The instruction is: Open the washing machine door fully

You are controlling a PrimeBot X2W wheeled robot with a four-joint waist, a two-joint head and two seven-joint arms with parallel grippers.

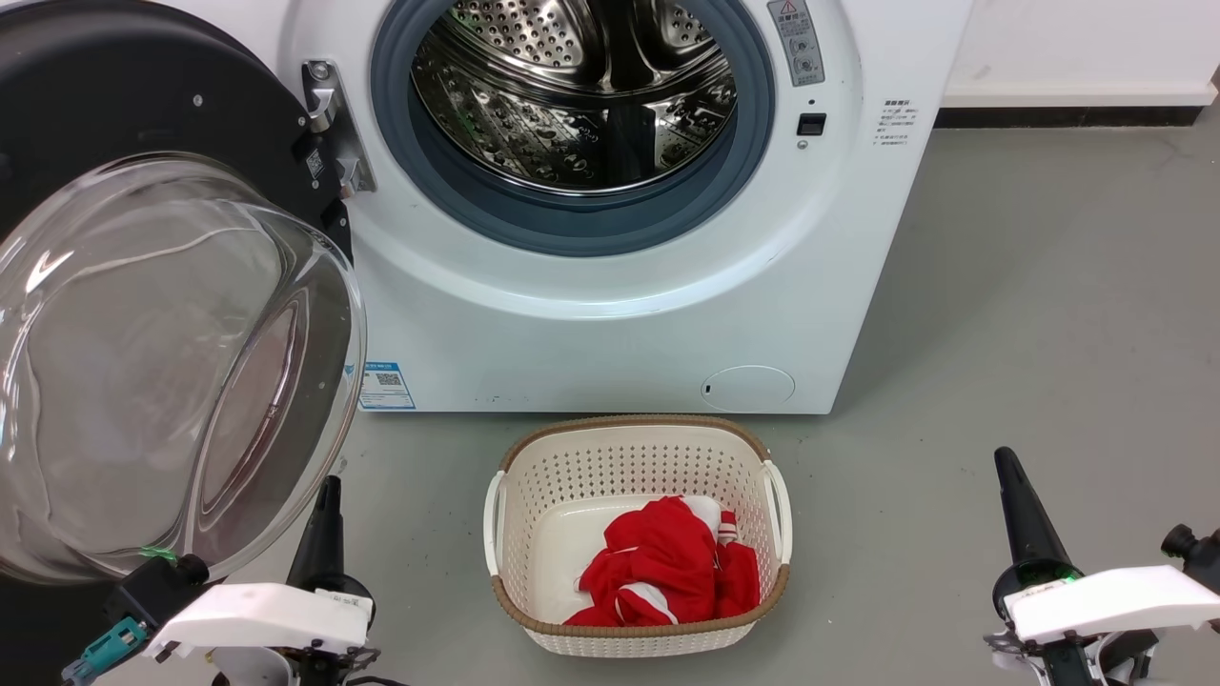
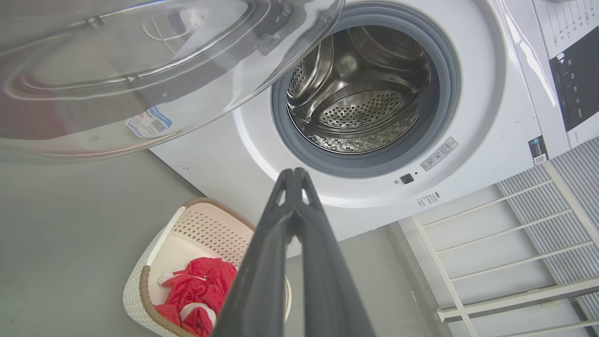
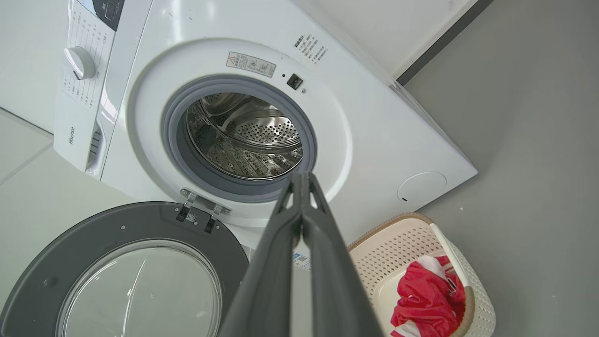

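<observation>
Just beside the left fingers point(image 1: 324, 534), the large round glossy black washing machine door point(image 1: 162, 314) with its clear glass bowl stands swung wide; these and the right fingers point(image 1: 1025, 519) are pressed together, empty.

black door point(image 1: 143, 95), white machine point(image 1: 620, 333), blue-grey ring point(image 1: 572, 232), cream perforated basket point(image 1: 629, 457), red-and-white cloth point(image 1: 667, 562).

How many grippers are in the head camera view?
2. The left gripper is at lower left, by the glass bowl of the washing machine door; the right gripper is at lower right, over the floor.
</observation>
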